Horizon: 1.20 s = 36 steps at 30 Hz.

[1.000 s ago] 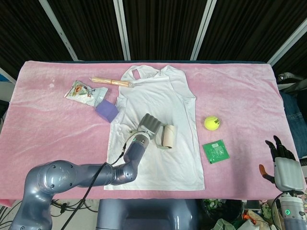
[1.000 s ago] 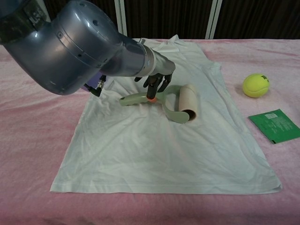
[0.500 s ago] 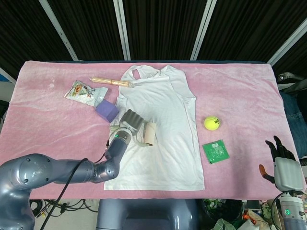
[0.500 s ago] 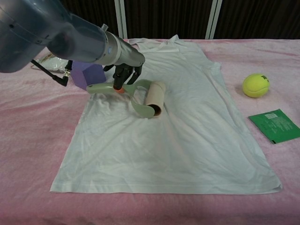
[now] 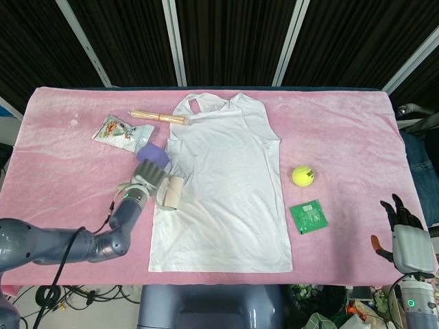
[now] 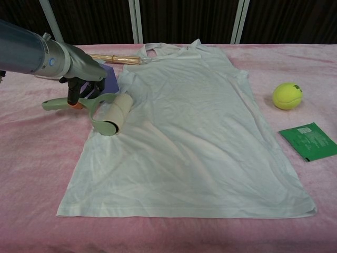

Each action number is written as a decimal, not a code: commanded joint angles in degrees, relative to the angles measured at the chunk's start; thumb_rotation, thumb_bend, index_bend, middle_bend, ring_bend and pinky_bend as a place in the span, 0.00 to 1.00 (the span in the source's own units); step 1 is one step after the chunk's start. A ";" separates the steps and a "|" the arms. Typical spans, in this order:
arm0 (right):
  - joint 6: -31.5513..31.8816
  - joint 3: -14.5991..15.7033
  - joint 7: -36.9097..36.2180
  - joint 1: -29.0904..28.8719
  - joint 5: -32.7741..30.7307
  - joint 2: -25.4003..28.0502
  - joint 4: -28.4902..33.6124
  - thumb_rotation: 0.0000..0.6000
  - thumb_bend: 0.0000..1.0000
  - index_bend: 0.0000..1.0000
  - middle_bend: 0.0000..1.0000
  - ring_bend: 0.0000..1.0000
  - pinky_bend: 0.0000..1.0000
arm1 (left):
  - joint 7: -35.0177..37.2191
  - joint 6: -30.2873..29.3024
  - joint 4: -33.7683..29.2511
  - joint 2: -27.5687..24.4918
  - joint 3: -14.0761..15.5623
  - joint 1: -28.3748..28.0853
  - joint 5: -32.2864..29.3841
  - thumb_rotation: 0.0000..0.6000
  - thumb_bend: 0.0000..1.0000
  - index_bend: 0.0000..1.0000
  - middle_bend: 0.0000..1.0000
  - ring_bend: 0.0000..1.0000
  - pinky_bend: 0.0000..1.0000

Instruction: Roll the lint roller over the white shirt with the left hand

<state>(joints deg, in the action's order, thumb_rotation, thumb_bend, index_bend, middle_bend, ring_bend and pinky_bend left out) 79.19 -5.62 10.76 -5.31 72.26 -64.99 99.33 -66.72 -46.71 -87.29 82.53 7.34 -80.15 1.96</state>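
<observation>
Overhead view of pink cloth-covered table (image 5: 343, 130). White shirt (image 5: 226, 185) spread flat at centre, neck toward far edge. Left hand (image 5: 149, 175) grips lint roller (image 5: 173, 193) at shirt's left edge; roller drum rests on shirt hem side. Purple block (image 5: 156, 155) just behind hand. Snack packet (image 5: 118, 130) further left. Wooden sticks (image 5: 158, 116) near shirt's left shoulder. Tennis ball (image 5: 303, 176) right of shirt; green packet (image 5: 309, 216) nearer front edge. Right hand (image 5: 405, 236) off table at lower right, fingers spread, holding nothing.
</observation>
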 commanded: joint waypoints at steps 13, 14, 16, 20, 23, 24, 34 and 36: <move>-0.06 0.00 0.00 0.00 -0.12 0.04 0.07 1.00 0.26 0.18 0.01 0.15 0.21 | 0.30 -0.51 1.06 3.50 -2.17 -3.70 -0.23 1.00 0.58 0.61 0.61 0.45 0.61; -0.02 -0.01 -0.02 0.00 -0.10 0.03 0.07 1.00 0.26 0.18 0.02 0.15 0.21 | 0.03 -0.52 1.22 4.02 -2.48 -4.23 -0.68 1.00 0.58 0.61 0.61 0.45 0.61; -0.04 -0.01 -0.01 0.00 -0.13 0.01 0.04 1.00 0.26 0.18 0.02 0.15 0.21 | -0.34 -0.60 1.65 4.96 -3.24 -5.18 -1.38 1.00 0.58 0.61 0.61 0.45 0.61; -0.09 -0.02 0.00 0.00 -0.27 0.00 0.05 1.00 0.26 0.18 0.01 0.15 0.21 | -0.57 -0.93 2.93 6.85 -5.46 -7.02 -2.54 1.00 0.58 0.61 0.61 0.45 0.61; -0.22 -0.04 -0.02 -0.03 -0.42 0.05 0.10 1.00 0.26 0.18 0.01 0.15 0.21 | -0.61 -0.99 4.20 8.45 -7.01 -8.19 -3.68 1.00 0.58 0.61 0.61 0.45 0.61; -0.23 -0.05 -0.01 -0.04 -0.42 0.06 0.09 1.00 0.26 0.18 0.01 0.15 0.21 | -0.53 -0.93 4.71 9.06 -7.57 -8.53 -4.09 1.00 0.58 0.61 0.61 0.45 0.61; -0.33 -0.03 -0.16 -0.04 -0.48 0.12 0.11 1.00 0.26 0.18 0.01 0.15 0.21 | -1.10 -1.36 6.63 11.62 -9.21 -10.33 -5.38 1.00 0.58 0.61 0.61 0.45 0.61; -0.35 -0.01 -0.17 -0.03 -0.49 0.13 0.16 1.00 0.26 0.18 0.02 0.15 0.21 | -1.73 -1.89 6.01 11.12 -8.38 -10.25 -5.95 1.00 0.58 0.61 0.61 0.45 0.61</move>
<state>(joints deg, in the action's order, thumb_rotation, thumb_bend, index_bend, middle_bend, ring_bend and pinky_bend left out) 78.84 -5.64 10.58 -5.35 71.77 -64.87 99.49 -68.15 -48.33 -80.96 93.92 -1.41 -90.43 -3.70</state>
